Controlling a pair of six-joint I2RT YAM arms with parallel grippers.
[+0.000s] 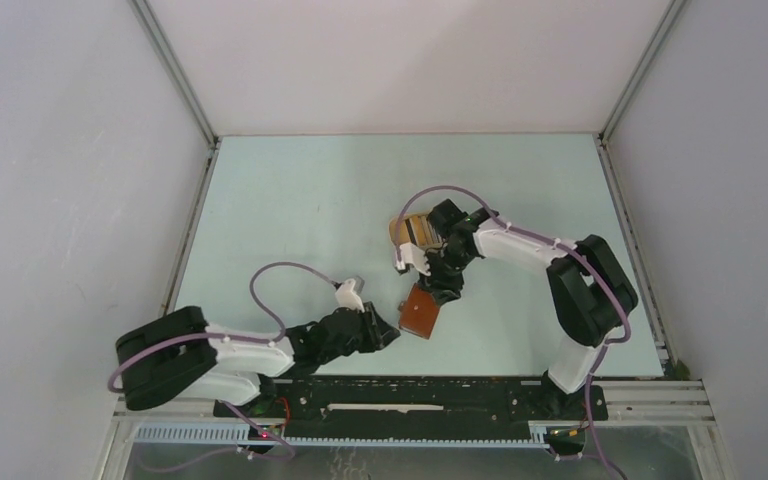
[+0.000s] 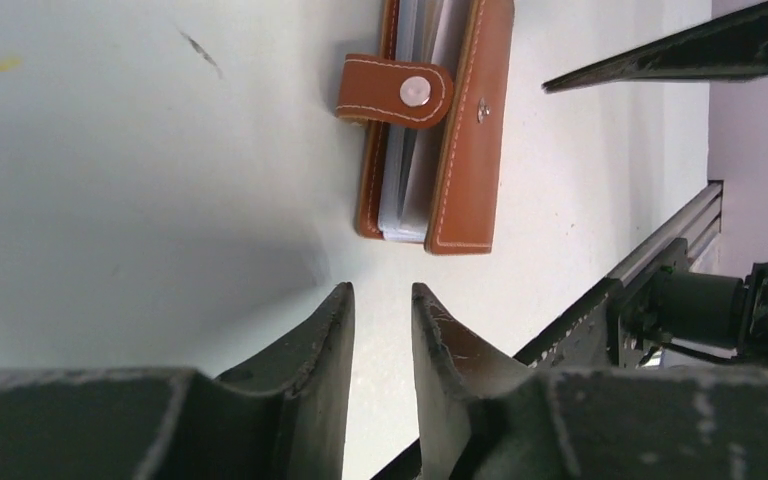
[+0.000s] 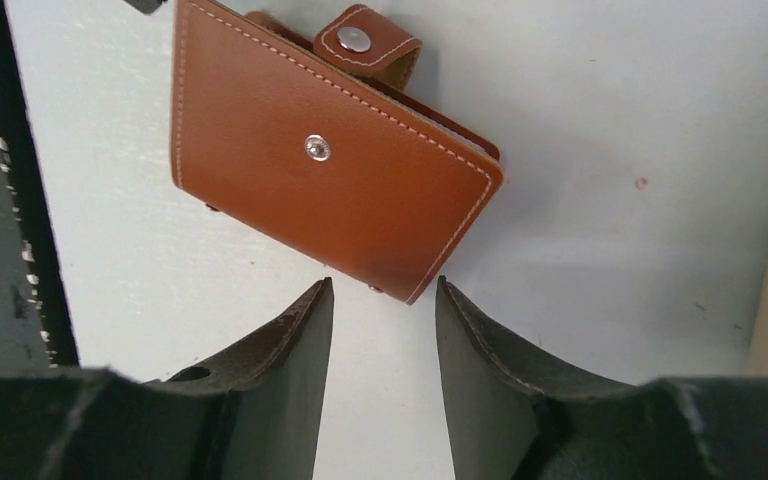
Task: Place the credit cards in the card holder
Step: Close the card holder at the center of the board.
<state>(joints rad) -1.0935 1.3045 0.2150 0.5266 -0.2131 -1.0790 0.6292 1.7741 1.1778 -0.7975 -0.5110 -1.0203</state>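
1. The card holder (image 1: 420, 312) lies flat on the surface (image 1: 310, 200), just below the centre of the top view. Its cover is folded over, but the strap tab (image 2: 395, 92) is unsnapped. In the left wrist view one edge gapes slightly and shows the pale pockets (image 2: 412, 150).
2. The credit cards (image 1: 420, 232) stand as a striped row in the tan tray (image 1: 398, 228), above the holder in the frame and apart from it.
3. The right claw (image 3: 380, 320) hangs low with a corner of the holder just ahead of its gap. Its jaws stand at middling width and hold nothing.
4. The left claw (image 2: 380, 320) points at the gaping edge from the lower left, jaws narrow and empty.
5. The step in hand looks like opening the holder. It would go best with one claw pinning the lower cover while the other lifts the free edge, not the strap.
6. The light holder may slide. The claws are close together and could clash, and the right wrist crowds the tray.
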